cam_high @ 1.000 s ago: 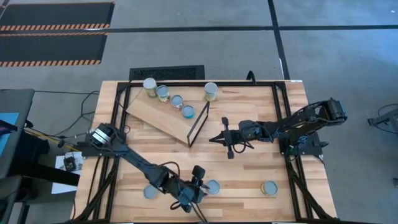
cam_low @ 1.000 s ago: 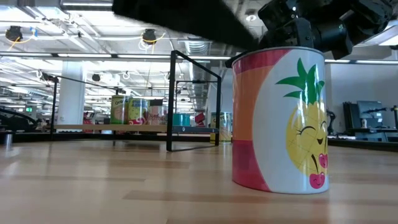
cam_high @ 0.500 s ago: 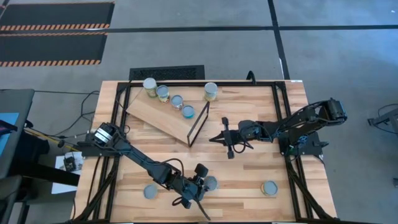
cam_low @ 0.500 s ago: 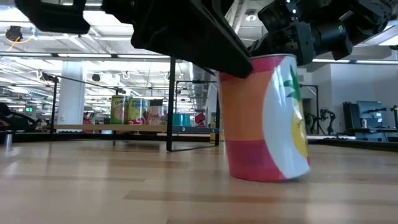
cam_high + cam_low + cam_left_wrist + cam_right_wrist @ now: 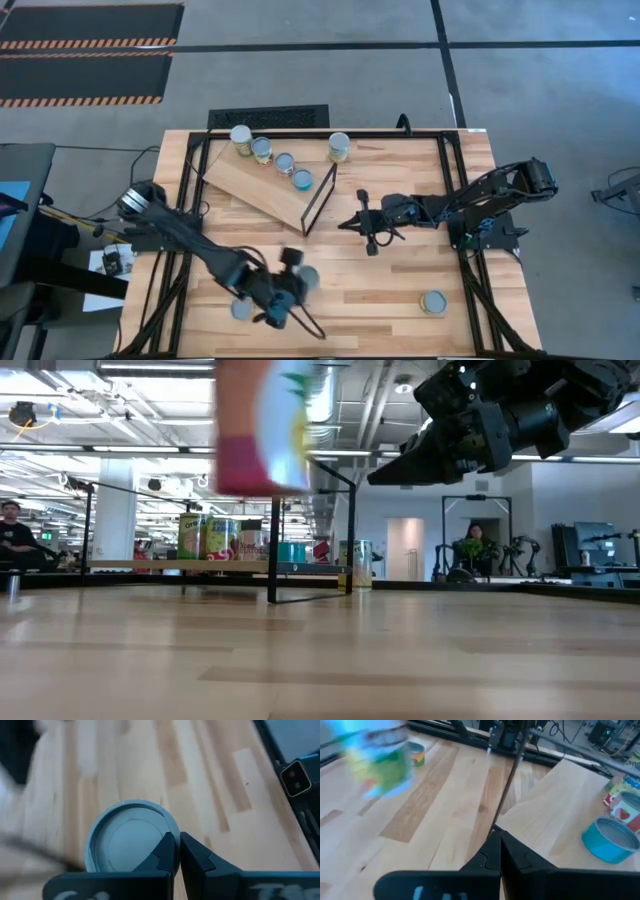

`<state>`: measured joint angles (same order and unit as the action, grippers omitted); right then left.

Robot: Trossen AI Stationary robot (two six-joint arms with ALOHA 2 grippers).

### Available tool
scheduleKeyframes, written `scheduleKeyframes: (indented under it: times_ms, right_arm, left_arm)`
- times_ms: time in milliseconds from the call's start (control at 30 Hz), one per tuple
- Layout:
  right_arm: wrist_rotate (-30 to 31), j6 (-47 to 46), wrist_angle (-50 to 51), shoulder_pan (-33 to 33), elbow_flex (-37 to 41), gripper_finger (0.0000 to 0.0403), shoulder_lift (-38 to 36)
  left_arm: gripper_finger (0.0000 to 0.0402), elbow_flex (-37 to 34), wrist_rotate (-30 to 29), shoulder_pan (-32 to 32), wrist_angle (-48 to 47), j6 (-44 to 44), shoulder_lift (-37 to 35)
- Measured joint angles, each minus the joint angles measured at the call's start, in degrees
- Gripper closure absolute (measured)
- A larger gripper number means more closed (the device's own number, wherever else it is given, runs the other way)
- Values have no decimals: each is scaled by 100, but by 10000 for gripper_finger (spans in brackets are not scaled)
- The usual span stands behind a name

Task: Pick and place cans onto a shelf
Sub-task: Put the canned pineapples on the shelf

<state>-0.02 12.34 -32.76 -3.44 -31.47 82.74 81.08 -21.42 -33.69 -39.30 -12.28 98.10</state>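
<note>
Four cans (image 5: 262,150) sit on the shelf (image 5: 255,188) at eleven o'clock. At seven o'clock the left gripper (image 5: 175,854) has its jaws pinched tight on a pink-labelled can (image 5: 265,430), lifted clear of the table (image 5: 400,290). The right gripper (image 5: 345,222) hovers mid-table, jaws closed on nothing.

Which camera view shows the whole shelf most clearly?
The high view: the shelf lies whole from above, with its black frame and a row of cans. The low view sees it only edge-on, far back. The right wrist view shows part of its board. The left wrist view misses it.
</note>
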Motion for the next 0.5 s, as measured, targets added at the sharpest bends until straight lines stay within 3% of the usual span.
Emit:
scheduleKeyframes:
  times_ms: [133, 267, 500]
  right_arm:
    - [-4, 4, -24, 9, -2, 391, 0]
    - [-4, 13, -21, 11, -2, 391, 0]
    - [-9, 17, -14, -23, -2, 391, 0]
  left_arm:
    - [401, -238, -321, -166, -997, -1366, -453]
    - [401, -1015, -654, -50, -1300, -2320, -1135]
    - [401, -2522, -963, 1363, -1227, -2773, -2723]
